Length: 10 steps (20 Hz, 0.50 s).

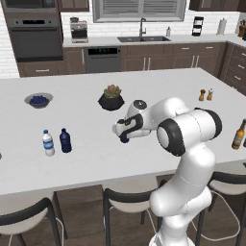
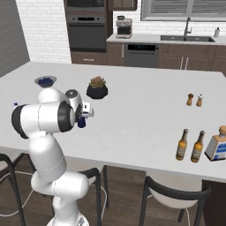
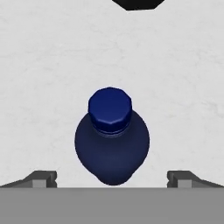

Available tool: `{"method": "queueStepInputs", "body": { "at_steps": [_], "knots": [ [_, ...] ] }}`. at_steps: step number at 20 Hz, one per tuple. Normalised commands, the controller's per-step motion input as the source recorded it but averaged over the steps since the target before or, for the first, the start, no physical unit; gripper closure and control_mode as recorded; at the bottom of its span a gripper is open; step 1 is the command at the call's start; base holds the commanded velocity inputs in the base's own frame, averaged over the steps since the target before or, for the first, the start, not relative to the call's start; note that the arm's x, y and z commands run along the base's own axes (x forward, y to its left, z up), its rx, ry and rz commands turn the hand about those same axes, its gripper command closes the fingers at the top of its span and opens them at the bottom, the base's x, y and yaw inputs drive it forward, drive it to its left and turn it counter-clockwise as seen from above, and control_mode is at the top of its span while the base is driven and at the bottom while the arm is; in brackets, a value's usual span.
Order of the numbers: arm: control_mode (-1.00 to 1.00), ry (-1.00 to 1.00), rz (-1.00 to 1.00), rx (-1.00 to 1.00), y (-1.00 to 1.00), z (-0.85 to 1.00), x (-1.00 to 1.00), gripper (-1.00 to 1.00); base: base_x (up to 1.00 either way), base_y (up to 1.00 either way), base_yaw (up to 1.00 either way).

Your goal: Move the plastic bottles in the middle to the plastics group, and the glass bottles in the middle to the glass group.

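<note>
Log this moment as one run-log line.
gripper: open, above navy bottle | bottle: upright on counter, not gripped | second navy bottle: beside clear bottle

Navy bottle point(image 3: 112, 144), navy cap. Clear bottle point(image 1: 47, 143), blue label band. Amber beer bottles point(image 2: 181, 145), yellowish labels. Counter point(image 1: 144, 86) white, faintly marbled.

The robot is a glossy white arm point(image 1: 185, 158) built of fat rounded segments, some joints capped by a black disc or ring. Near the wrist sits a round dark-grey cap with a pale centre point(image 1: 140, 104). The white hand ends in a two-finger gripper point(image 3: 112, 179) whose small fingertips point(image 3: 41, 178) are dark grey, blocky and angular.
</note>
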Motion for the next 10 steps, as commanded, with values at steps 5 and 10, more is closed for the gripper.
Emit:
{"method": "queueStepInputs", "body": {
  "at_steps": [5,10],
  "knots": [
    [-1.0,-0.03,0.0,0.0,0.0,0.22,0.0,-1.0,0.0,0.0,0.0],
    [-1.0,0.0,0.0,0.0,0.0,0.01,0.12,-1.0,0.0,0.0,0.0]
  ]
}}
